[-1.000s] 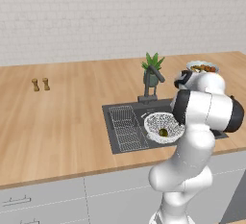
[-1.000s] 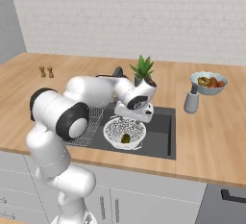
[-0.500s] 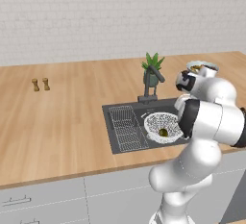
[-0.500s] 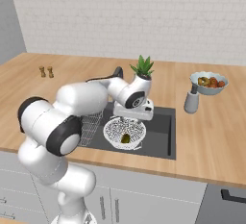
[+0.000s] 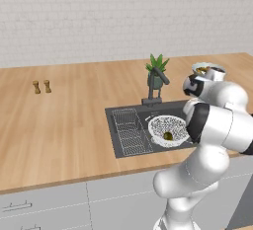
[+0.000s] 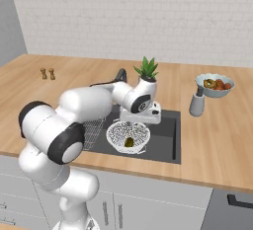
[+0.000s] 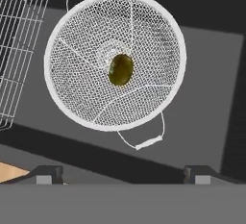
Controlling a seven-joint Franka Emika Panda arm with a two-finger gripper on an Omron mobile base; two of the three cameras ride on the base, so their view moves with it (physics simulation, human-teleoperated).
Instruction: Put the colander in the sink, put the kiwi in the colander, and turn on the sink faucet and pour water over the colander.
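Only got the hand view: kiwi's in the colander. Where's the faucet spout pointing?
Observer: The faucet stands behind the sink; its spout angles forward over the sink, away from the plant.
Operator: Water running?
Observer: No stream visible in either base view.
Operator: Gripper holding anything?
Observer: No. The gripper is open above the colander, and the kiwi lies loose in it.
Operator: Anything near the tap?
Observer: The plant stands right behind it.

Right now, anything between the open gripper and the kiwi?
No. In the hand view the gripper hangs open above the sink, and only open space separates it from the kiwi, which lies in the colander.
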